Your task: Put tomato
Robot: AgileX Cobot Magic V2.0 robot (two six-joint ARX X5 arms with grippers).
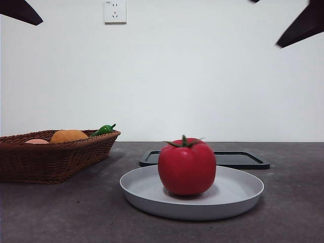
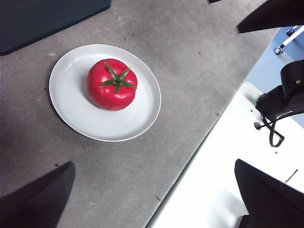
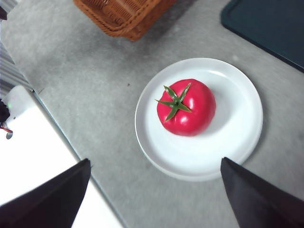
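The tomato [image 1: 187, 167] stands alone on the white plate [image 1: 238, 195], with bare plate all round it, so a claw could come down from above or in from either side. Both claws hang high, jaws spread wide: the left claw [image 2: 156, 199] and the right claw [image 3: 154, 194] are well clear of everything. To the far side, a flat dark tray [image 1: 240, 159] lies low (hardly a barrier). The wicker basket [image 1: 50, 157] with its orange fruit [image 1: 69, 135] and green pepper [image 1: 104, 129] blocks the left, well apart from the plate. The near tabletop [image 1: 61, 212] and the right side lie open.
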